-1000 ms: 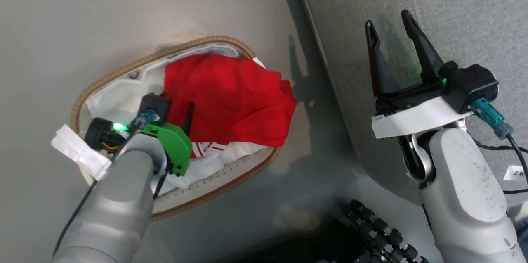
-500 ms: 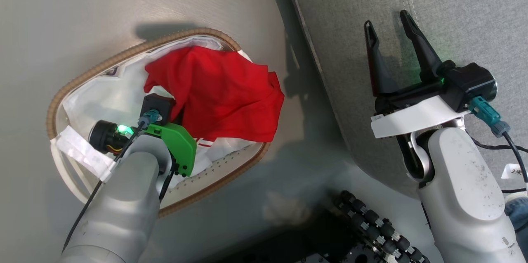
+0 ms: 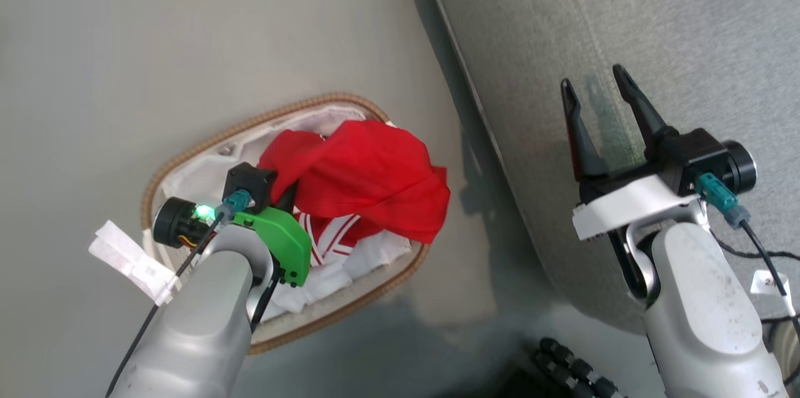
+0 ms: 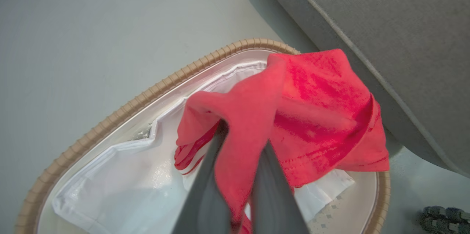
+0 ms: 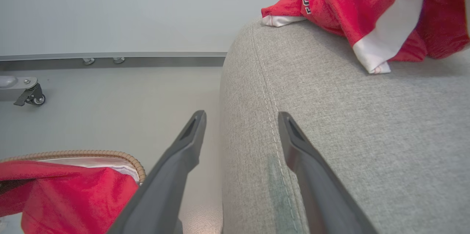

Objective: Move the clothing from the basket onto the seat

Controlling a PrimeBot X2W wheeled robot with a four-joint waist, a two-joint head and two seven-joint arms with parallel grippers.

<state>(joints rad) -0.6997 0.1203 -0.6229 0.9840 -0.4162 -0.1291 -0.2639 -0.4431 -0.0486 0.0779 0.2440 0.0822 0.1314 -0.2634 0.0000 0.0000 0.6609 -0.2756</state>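
Observation:
The oval white basket (image 3: pixel 206 142) with its brown woven rim stands on the floor left of the grey seat (image 3: pixel 562 23). A red jersey (image 3: pixel 369 173) rises bunched out of it, pinched between the fingers of my left gripper (image 4: pixel 243 135), which is shut on a fold of it. Under it lie white-striped red trim (image 3: pixel 328 238) and the white liner (image 4: pixel 121 175). My right gripper (image 3: pixel 592 78) hovers open over the seat's edge seam (image 5: pixel 271 123), holding nothing. Another red and white jersey (image 5: pixel 349 2) lies on the seat farther back.
The seat's rounded side (image 4: pixel 385 24) runs close along the basket's right end. Black rollers of my base (image 3: pixel 581 373) sit at the bottom. In the right wrist view, a caster wheel (image 5: pixel 35 98) and a wall rail (image 5: pixel 110 56) stand beyond the bare grey floor.
My left gripper has pulled the red jersey up from lying spread over the basket into a raised bunch. The head camera has shifted; the right gripper stays open over the seat.

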